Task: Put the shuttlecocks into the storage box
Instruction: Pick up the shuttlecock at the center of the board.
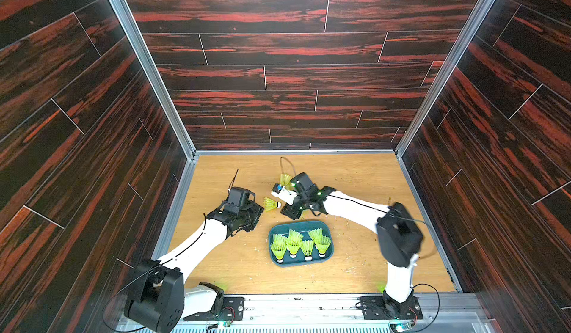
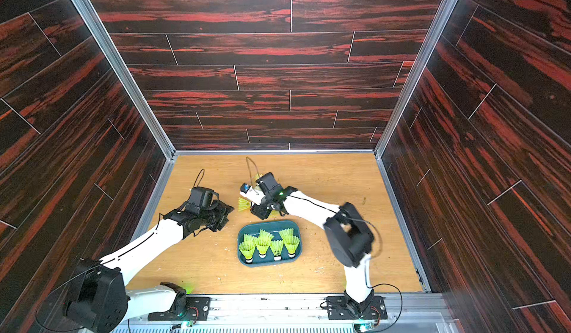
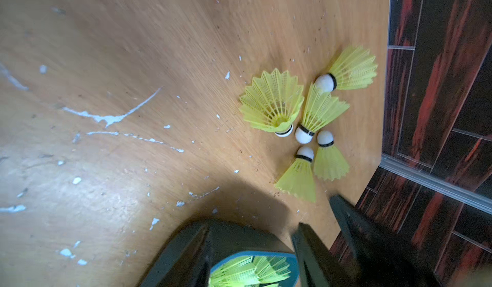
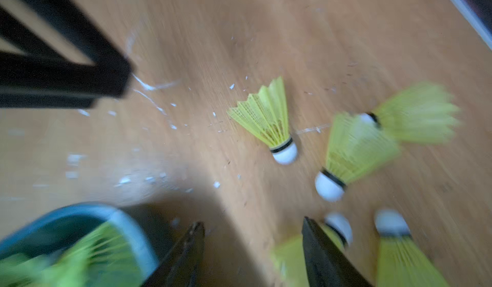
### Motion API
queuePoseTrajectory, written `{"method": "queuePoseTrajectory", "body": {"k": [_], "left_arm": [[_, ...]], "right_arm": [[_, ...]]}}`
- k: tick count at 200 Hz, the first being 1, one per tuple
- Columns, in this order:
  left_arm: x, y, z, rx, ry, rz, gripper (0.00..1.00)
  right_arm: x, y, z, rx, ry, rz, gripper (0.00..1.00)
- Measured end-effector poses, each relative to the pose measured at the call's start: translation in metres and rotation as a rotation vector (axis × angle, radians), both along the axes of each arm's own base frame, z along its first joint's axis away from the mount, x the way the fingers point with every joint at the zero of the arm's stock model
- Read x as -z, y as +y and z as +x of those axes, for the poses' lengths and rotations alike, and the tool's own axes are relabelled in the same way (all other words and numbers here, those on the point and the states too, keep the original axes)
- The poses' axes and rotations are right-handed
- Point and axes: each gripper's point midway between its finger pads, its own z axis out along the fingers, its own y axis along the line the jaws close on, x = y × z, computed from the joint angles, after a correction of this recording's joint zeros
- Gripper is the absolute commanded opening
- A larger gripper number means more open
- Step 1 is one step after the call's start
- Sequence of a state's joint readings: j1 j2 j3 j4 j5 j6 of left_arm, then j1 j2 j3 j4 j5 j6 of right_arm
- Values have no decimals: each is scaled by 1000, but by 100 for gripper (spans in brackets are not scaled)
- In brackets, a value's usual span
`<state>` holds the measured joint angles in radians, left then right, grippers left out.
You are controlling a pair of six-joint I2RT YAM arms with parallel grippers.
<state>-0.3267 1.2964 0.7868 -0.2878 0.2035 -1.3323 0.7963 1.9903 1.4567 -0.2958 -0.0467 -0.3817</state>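
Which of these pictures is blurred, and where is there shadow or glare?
Right wrist view: motion blur smears the shuttlecocks and the storage box. Left wrist view: sharper, with pale glare and a dark shadow on the table. Both top views: mostly sharp.

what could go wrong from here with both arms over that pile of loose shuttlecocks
1. The left gripper and right gripper are open and close together by the same loose shuttlecocks, so they might collide.
2. Those shuttlecocks lie touching, so closing on one may drag or scatter its neighbours.
3. The storage box sits right beside both grippers and could get bumped.
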Motion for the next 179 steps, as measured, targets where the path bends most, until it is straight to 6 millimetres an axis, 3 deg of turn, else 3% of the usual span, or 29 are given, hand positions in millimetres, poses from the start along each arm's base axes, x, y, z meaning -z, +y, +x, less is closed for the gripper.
{"method": "queuePoseTrajectory", "body": {"k": [29,81,179], "left_arm": [[7,-2,1,12,4,-15,56],[11,11,11,-44,-7,-59,56],[12,19,11,-35,-6,-51,56]], "right_arm": [[22,14,20,-30,-34,-45,62],[32,30,47,-27,-89,-72,61],[63,27,48,-29,-54,-135,57]]}}
